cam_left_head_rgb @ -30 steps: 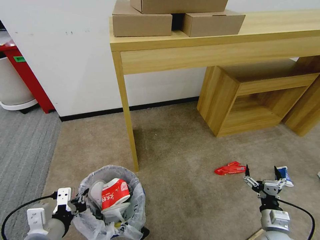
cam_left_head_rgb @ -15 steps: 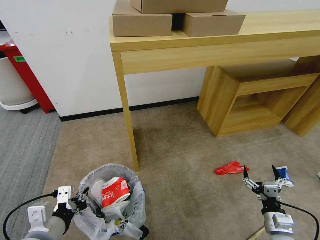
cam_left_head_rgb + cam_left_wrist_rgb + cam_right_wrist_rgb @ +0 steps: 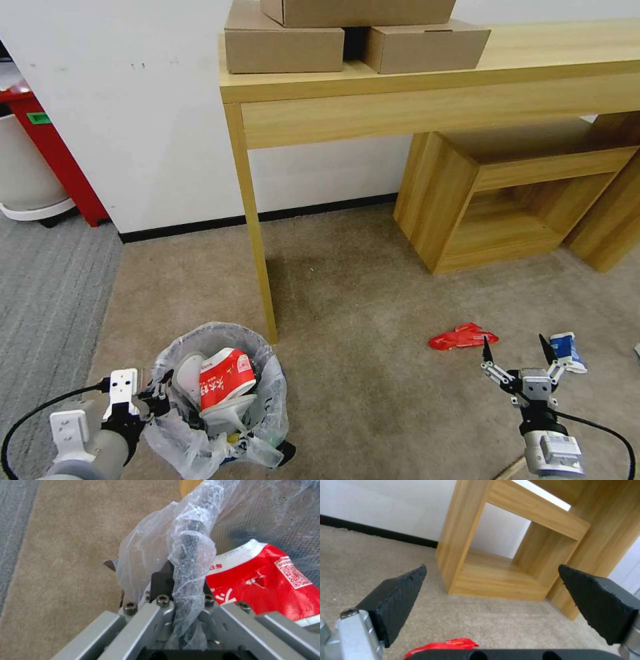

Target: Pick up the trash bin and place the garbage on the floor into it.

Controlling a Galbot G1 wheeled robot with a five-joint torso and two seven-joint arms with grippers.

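One trash bin (image 3: 220,407) is sitting on the tan carpet (image 3: 373,313) at the robot's lower left, just in front of the leg of the long wooden table (image 3: 427,87); its crinkly plastic liner is spilling over the rim; inside it one crushed red-and-white cup (image 3: 225,381) is lying on top, with two white slipper-like pieces tucked beside it. The left gripper (image 3: 157,402) is pinching the bin's bag-covered rim, its fingers closed tight on the dark edge, as the left wrist view is showing close up with the cup (image 3: 266,580) just past the rim.

Two pieces of garbage are lying loose on the floor to the right: one red wrapper (image 3: 462,336) and one blue-and-white carton (image 3: 567,351), apart from each other. The right gripper (image 3: 517,348) is hovering low between them, its two black fingers spread wide and holding nothing; in the right wrist view the red wrapper (image 3: 443,646) is peeking out just beneath the fingers (image 3: 398,597).

Three cardboard boxes (image 3: 347,33) are stacking up on the table, two below and one across the top; one open wooden cube shelf (image 3: 507,193) is standing under it against the wall; one red stand (image 3: 53,153) is sitting on the grey flooring far left. The table leg is standing just behind the bin; the floor between bin and litter is bare carpet.
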